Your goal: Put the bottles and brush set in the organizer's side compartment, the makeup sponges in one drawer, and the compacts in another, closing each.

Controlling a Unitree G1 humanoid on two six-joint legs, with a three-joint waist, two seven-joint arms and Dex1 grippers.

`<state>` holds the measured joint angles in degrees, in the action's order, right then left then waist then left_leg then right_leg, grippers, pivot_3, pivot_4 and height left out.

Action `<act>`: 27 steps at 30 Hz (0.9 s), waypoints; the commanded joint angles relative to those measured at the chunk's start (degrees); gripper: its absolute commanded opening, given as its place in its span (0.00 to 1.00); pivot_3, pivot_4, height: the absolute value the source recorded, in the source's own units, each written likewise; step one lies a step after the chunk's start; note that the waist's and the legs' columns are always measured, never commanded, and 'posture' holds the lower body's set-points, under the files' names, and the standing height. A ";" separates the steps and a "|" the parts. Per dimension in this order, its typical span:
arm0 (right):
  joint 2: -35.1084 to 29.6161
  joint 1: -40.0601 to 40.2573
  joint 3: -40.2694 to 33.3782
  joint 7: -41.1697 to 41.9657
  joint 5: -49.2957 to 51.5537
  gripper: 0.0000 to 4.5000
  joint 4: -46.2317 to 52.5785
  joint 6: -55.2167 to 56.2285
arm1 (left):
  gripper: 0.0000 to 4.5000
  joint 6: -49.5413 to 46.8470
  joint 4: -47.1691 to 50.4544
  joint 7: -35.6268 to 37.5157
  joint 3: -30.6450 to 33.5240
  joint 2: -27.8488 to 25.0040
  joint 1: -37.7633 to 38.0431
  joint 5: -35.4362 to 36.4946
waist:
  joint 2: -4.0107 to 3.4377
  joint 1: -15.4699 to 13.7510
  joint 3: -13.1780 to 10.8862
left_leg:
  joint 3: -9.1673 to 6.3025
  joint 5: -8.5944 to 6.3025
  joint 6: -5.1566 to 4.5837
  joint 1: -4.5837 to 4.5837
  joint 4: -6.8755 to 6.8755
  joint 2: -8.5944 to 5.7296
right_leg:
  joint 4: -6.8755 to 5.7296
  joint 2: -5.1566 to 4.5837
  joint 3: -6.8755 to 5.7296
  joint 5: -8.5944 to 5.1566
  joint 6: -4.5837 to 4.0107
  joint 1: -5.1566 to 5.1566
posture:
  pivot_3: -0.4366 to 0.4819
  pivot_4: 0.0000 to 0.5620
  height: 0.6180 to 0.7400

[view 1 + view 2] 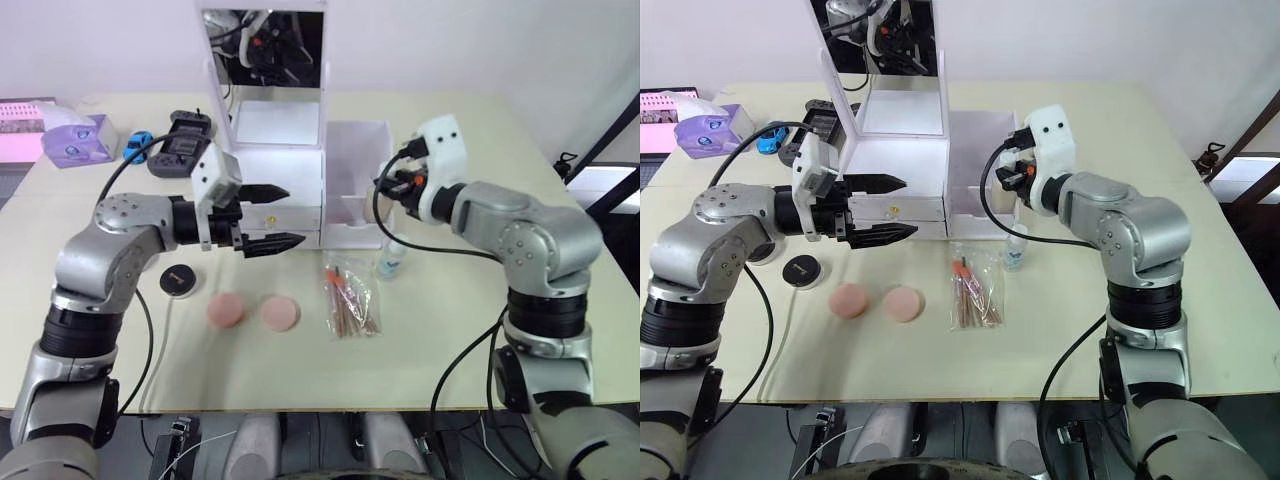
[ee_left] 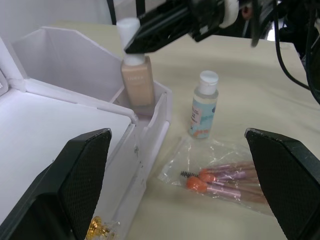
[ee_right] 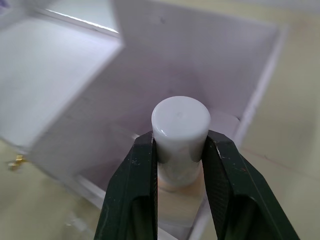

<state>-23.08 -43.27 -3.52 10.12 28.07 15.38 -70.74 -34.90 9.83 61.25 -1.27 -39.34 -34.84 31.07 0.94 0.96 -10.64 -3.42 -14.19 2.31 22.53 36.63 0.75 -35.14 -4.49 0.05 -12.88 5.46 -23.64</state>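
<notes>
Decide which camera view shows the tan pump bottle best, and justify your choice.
The left wrist view: the tan pump bottle is being lowered into the side compartment, its whole body visible, gripped by its cap. The right wrist view shows mainly its white cap between the right gripper. The eye views hide it behind that gripper.

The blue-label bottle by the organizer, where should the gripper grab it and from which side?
Grip the blue-label bottle at its white cap or neck, coming from above: it stands upright on the table, with the organizer close behind and the brush set beside it.
</notes>
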 commanded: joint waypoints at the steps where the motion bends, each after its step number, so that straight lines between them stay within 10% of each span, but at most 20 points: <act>1: 1.49 -0.59 -1.37 -2.05 -1.98 0.20 1.40 2.25 | 1.00 0.15 1.43 0.33 0.11 -0.05 -2.18 0.43 | 0.00 0.01 0.00 | 0.00 0.00 0.00 0.00 -0.03 0.00 | 0.00 0.00 0.00 0.00 0.00 -0.02 | 0.48 0.27 1.00; 11: 3.41 2.72 2.60 -2.91 -5.69 0.20 3.01 3.56 | 1.00 0.32 0.66 0.95 -0.79 0.50 -3.19 -0.04 | 0.00 0.02 0.00 | -0.01 0.01 0.00 -0.09 -0.33 0.00 | 0.01 0.01 0.00 -0.01 0.08 -0.05 | 0.48 0.27 1.00; 19: 1.44 0.62 0.11 -1.32 -4.61 0.99 7.74 -0.13 | 1.00 1.03 -0.29 1.63 -1.16 0.10 -3.46 -0.87 | 0.00 0.04 0.00 | -0.01 0.01 0.00 -0.09 -0.38 0.00 | 0.02 0.02 0.00 -0.02 0.09 -0.09 | 0.48 0.27 1.00; 27: -6.18 4.93 -12.30 11.46 5.12 0.99 16.34 2.43 | 1.00 1.34 -2.10 0.73 3.85 -1.82 -1.76 0.31 | 0.01 -0.16 0.01 | -0.01 0.01 0.00 -0.08 -0.41 0.00 | 0.07 0.01 -0.01 -0.04 0.12 -0.07 | 0.48 0.27 1.00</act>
<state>-28.51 -39.86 -12.17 17.67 30.88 28.85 -72.19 -34.59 8.07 61.97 -0.55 -39.91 -36.49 31.03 0.95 0.80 -10.63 -3.43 -14.19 2.31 22.44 36.20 0.75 -35.05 -4.48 0.04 -12.93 5.58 -23.71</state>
